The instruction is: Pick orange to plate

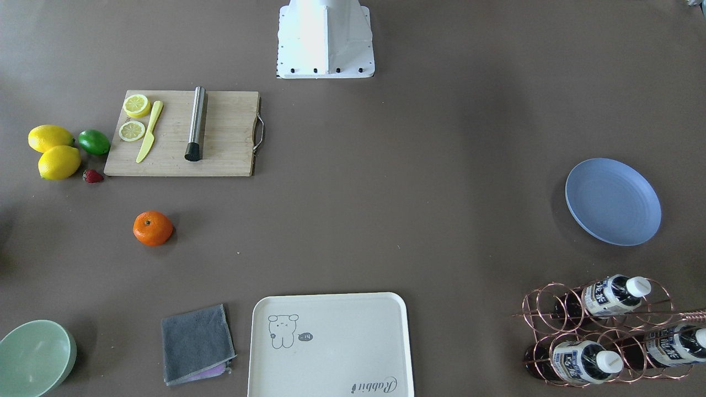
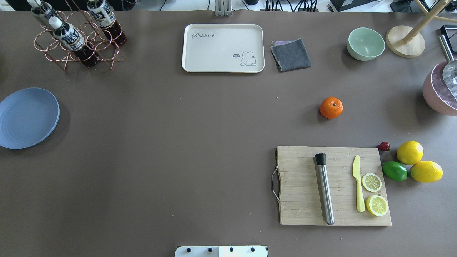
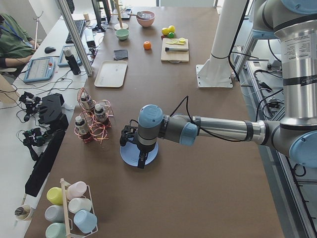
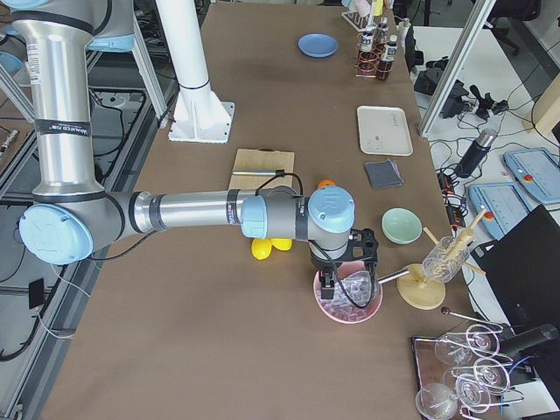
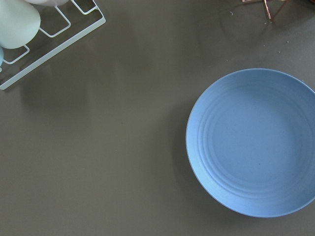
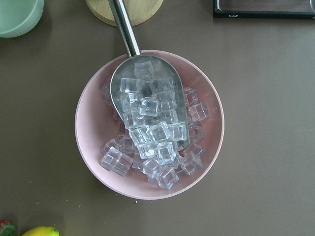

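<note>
Left gripper point(image 3: 140, 161): hangs over plate point(image 3: 152, 154); jaw width I cannot tell from side view. Right gripper point(image 4: 337, 284): above pink ice bowl point(image 4: 368, 309); width likewise unreadable to me. Orange point(image 2: 331, 107): on bare table, 12 o'clock of cutting board point(image 2: 303, 192) in overhead view; plate far off at its 9 o'clock.

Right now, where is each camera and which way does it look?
Front-facing: across the table, looking down toward the robot; base shows.
Overhead: behind the robot, looking forward and down; base edge shows.
Exterior left: table's left end, looking along it; left arm above the plate.
Exterior right: opposite end; right arm above the ice bowl.
Left wrist: down at the plate; no body.
Right wrist: down at the ice bowl; no body.
Front-facing and overhead share the orange.
</note>
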{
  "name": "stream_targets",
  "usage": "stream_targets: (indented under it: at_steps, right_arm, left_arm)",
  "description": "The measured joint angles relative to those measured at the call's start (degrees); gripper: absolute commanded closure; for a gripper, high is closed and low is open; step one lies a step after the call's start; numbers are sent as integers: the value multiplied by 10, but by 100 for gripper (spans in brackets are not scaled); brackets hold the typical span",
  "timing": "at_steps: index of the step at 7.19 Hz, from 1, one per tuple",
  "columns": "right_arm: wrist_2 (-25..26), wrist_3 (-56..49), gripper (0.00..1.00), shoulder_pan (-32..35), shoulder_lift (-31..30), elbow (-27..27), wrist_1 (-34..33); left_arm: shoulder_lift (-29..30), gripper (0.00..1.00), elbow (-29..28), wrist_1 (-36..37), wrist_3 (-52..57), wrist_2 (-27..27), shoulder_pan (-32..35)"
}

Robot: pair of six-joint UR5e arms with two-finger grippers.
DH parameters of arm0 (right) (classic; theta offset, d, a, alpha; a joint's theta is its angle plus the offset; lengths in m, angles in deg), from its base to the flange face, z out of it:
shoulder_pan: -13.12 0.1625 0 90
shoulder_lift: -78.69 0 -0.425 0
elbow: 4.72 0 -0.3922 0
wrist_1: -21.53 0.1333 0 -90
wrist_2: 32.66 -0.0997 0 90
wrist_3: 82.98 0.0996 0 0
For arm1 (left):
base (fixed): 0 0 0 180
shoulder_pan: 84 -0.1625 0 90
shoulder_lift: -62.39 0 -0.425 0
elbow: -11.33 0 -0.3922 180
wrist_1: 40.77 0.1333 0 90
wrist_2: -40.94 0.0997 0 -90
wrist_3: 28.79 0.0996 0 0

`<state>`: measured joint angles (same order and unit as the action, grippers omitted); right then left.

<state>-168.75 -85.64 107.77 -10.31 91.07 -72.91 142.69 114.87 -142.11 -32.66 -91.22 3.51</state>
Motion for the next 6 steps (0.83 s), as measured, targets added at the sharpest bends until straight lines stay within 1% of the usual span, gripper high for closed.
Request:
stream_targets:
  at_steps: [6]
  right_arm:
    - [0,0,0,-1,-5,10,0]
  left_arm:
    - [-3,2,5,0,0,9,12]
